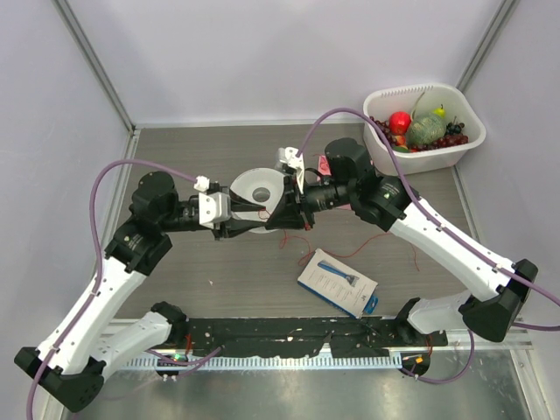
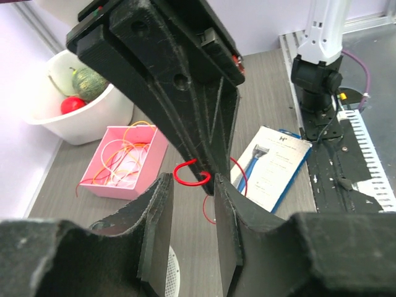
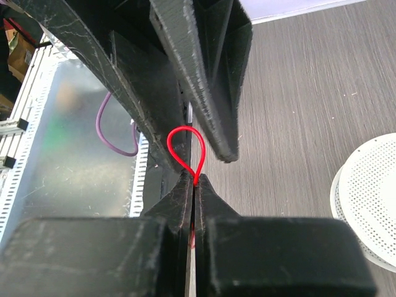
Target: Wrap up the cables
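The cable is a thin red wire. My right gripper (image 3: 195, 182) is shut on it, and a small teardrop loop (image 3: 185, 148) sticks out beyond its tips. In the left wrist view the same loop (image 2: 189, 179) sits at the tip of the right gripper (image 2: 210, 185). It is just beyond my left gripper (image 2: 193, 210), whose jaws stand open around it without touching. The rest of the wire (image 1: 350, 254) trails loose over the table. In the top view both grippers meet tip to tip, left (image 1: 254, 223) and right (image 1: 282, 214).
A white perforated disc (image 1: 254, 185) lies under the grippers. A blue-and-white card package (image 1: 337, 282) lies in front. A pink box (image 2: 124, 162) holds coiled wires. A white bin (image 1: 437, 153) of fruit stands at the back right.
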Available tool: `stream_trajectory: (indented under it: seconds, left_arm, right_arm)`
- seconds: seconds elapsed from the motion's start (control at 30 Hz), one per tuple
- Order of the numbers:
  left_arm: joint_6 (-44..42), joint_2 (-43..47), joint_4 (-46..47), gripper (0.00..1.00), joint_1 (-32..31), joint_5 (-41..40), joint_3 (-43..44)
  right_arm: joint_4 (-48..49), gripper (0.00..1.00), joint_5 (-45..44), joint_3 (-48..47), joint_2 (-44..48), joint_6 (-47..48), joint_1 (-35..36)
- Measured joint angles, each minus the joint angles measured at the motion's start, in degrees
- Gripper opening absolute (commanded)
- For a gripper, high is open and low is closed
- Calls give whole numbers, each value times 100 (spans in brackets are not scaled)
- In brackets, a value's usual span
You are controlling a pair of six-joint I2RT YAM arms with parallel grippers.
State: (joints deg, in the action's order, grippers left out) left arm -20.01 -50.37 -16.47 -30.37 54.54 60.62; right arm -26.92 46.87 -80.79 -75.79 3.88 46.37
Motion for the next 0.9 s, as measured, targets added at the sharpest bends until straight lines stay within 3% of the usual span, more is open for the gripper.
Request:
stream_trajectory:
  seconds: [0.6,0.9]
  left_arm:
    - [-278,382,361,44,-127,-402,-313]
    - [-435,382,323,37,-190,-426,-313]
  right_arm:
    - [160,1,61,170,0,-426,2]
    - [232,1,39,175,0,-553,2]
